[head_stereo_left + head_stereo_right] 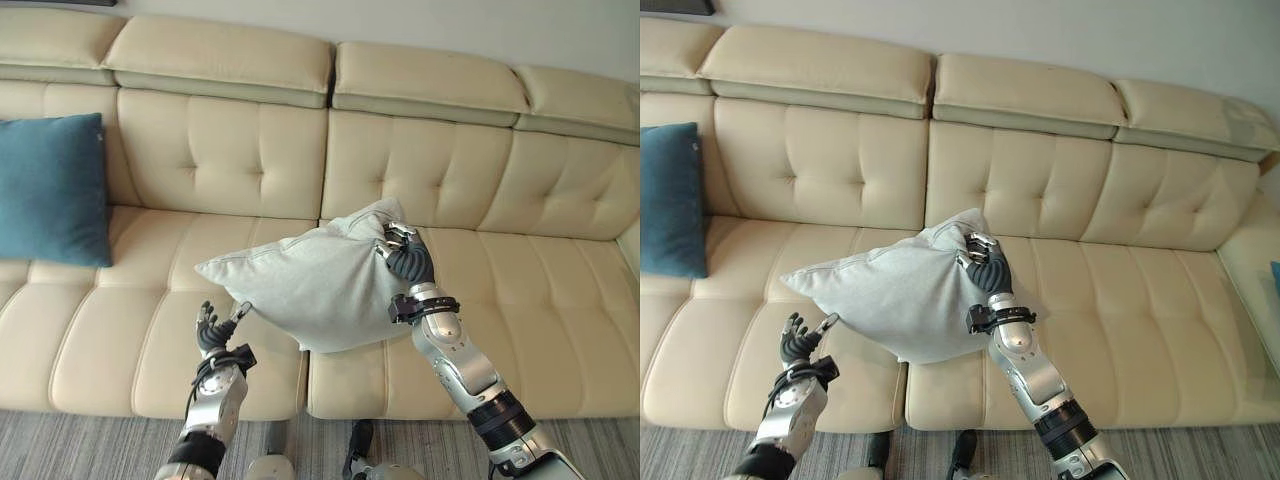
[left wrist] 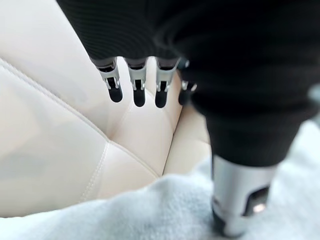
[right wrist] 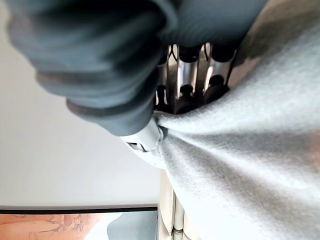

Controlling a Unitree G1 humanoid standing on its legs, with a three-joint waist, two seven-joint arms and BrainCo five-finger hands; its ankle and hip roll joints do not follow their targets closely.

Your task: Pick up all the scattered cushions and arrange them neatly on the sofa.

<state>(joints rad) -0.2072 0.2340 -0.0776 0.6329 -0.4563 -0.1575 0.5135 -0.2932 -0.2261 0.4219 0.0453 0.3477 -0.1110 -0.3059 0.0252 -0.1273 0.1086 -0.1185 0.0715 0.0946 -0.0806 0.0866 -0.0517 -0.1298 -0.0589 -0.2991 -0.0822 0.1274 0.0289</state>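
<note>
Left eye view: my right hand point(image 1: 408, 258) grips a light grey cushion point(image 1: 310, 283) by its upper corner, holding it in the air over the middle of the cream leather sofa point(image 1: 420, 180). The cushion hangs tilted, one pointed corner stretching toward my left side, its lower edge above the front of the seat near the seam between two seat sections. In the right wrist view my right fingers point(image 3: 186, 95) are curled tight and my thumb presses against them, with a fold of the grey fabric bunched and pinched between them.

My left hand point(image 1: 214, 330) is low in front of the sofa, below the cushion's left corner and just beside it. In the left wrist view my left fingers point(image 2: 139, 92) reach out loosely over the cream seat, spread and nearly straight, gripping nothing. My thumb lies against the grey fabric that shows near it, but I cannot tell whether it presses on the cloth or only rests there.

A teal cushion point(image 1: 50, 188) stands upright at the far left of the sofa, leaning against the tufted backrest with its lower edge on the seat, well apart from the grey one. The seat sections to the right of my right arm are bare leather. A grey striped rug point(image 1: 90, 445) lies on the floor in front of the sofa.
</note>
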